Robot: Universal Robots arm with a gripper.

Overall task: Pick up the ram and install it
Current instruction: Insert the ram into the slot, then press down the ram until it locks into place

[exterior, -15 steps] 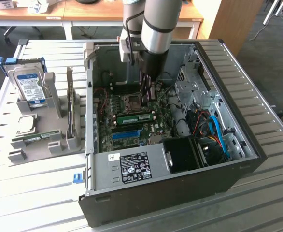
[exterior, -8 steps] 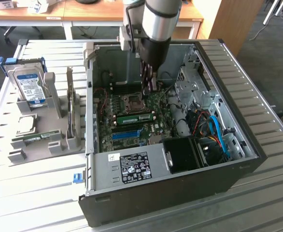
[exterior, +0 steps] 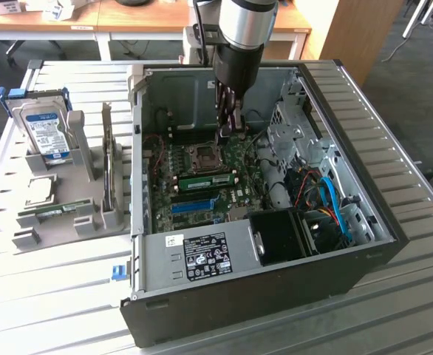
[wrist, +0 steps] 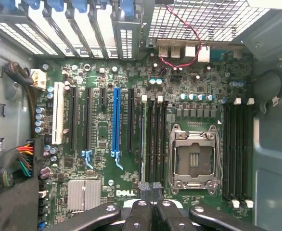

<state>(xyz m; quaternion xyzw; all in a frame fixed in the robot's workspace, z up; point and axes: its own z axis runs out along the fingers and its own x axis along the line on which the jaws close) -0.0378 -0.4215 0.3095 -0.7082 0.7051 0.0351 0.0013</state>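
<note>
Ram (exterior: 205, 180) looked seated on mobo (wrist: 98, 144) beside CPU socket (wrist: 194, 161) (latches unclear); gripper (wrist: 150, 186) was clenched shut, empty, close over it

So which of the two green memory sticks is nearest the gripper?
The green stick on the motherboard inside the case, by the shut gripper; the other stick sits in the grey rack outside.

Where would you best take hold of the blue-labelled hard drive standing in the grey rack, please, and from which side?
Probably its top edge, from above. The hard drive stands nearly upright in the grey rack with its lower part sunk in the slot, so only the top is free. Pinch across the thin body, face to back.
</note>
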